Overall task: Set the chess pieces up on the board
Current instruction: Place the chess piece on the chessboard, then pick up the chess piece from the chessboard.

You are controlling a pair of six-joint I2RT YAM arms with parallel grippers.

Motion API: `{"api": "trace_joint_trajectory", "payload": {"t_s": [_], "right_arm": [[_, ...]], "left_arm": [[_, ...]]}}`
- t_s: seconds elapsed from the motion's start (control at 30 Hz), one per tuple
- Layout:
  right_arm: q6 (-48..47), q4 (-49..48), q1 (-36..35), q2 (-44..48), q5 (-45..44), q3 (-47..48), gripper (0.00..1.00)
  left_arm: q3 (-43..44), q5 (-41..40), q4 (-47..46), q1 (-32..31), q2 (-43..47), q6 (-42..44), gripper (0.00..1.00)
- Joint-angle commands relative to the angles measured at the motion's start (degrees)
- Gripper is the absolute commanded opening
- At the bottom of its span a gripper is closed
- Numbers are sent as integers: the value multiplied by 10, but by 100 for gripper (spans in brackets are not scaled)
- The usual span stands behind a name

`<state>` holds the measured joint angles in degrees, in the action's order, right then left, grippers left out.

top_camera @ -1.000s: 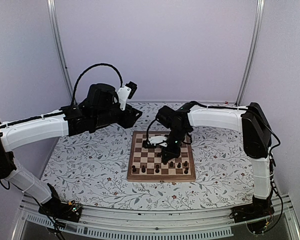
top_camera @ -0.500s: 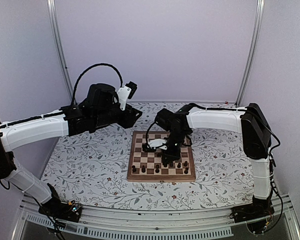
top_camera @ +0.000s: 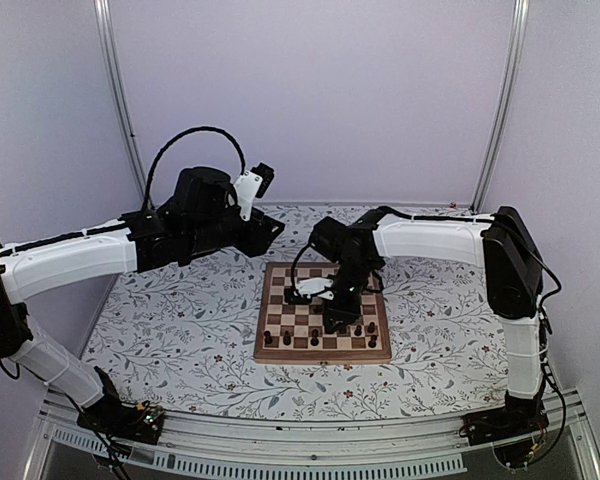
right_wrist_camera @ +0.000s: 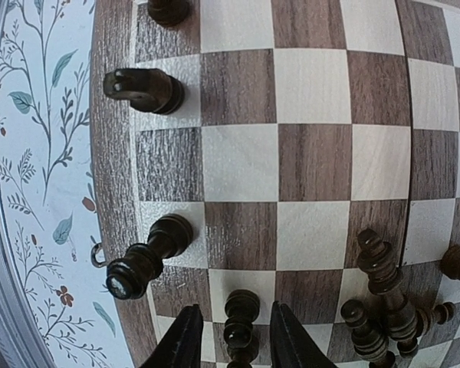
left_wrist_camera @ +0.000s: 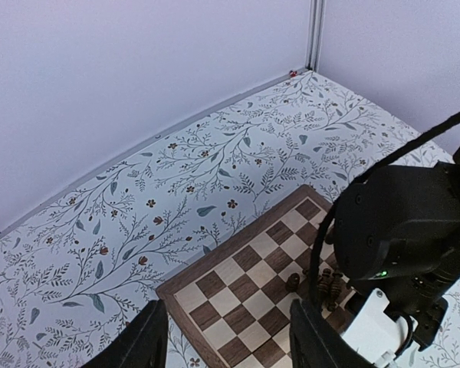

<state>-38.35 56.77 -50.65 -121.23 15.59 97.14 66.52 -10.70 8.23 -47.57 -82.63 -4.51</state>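
The wooden board (top_camera: 280, 300) lies in the middle of the floral table. Several dark chess pieces (top_camera: 269, 336) stand along its near rows. My right gripper (top_camera: 338, 318) hangs low over the board's near right part. In the right wrist view my right gripper (right_wrist_camera: 236, 341) is open, and its fingers (right_wrist_camera: 185, 337) straddle one upright dark pawn (right_wrist_camera: 241, 326) with a small gap on each side. Two taller pieces (right_wrist_camera: 142, 261) stand on the edge row, and a cluster (right_wrist_camera: 383, 299) is crowded to the right. My left gripper (top_camera: 272, 232) is open, empty and held high beyond the board's far left corner.
The left wrist view shows the board's far corner (left_wrist_camera: 238, 299), the right arm's black wrist (left_wrist_camera: 402, 230) over a few pieces (left_wrist_camera: 293, 282), and the back wall rail (left_wrist_camera: 138, 149). The floral table (top_camera: 170, 330) surrounds the board.
My right gripper has barely moved and is still at the same height over the board. The left arm has not moved.
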Motion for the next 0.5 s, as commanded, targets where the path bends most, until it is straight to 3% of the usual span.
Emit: {"api": "trace_joint_trajectory", "payload": {"t_s": [0.0, 0.47], "right_arm": [[1, 11, 22, 40, 20, 17, 35], [45, -48, 124, 16, -44, 60, 41]], "left_arm": [[13, 6, -3, 0, 12, 5, 55], [12, 6, -2, 0, 11, 4, 55]]}}
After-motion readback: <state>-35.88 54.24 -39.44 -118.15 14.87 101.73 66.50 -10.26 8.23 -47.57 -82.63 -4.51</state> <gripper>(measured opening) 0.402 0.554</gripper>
